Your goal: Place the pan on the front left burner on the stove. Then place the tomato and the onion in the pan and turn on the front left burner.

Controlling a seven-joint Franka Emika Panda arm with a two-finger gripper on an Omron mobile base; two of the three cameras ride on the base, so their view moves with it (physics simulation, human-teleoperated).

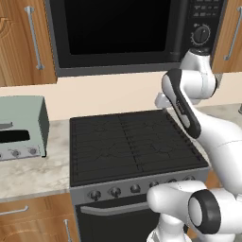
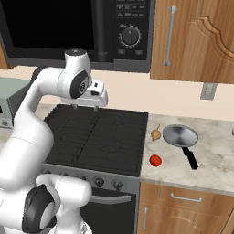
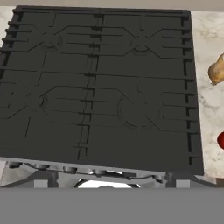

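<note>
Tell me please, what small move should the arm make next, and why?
Probably swing the tool to the right and down toward the pan. The pan sits on the counter right of the stove, with the onion and tomato beside it. The front left burner is bare, and the tool hangs open above the stove, holding nothing.

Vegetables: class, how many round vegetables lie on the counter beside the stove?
2. The onion lies by the stove's right edge, left of the pan; the tomato lies nearer the counter's front.
</note>
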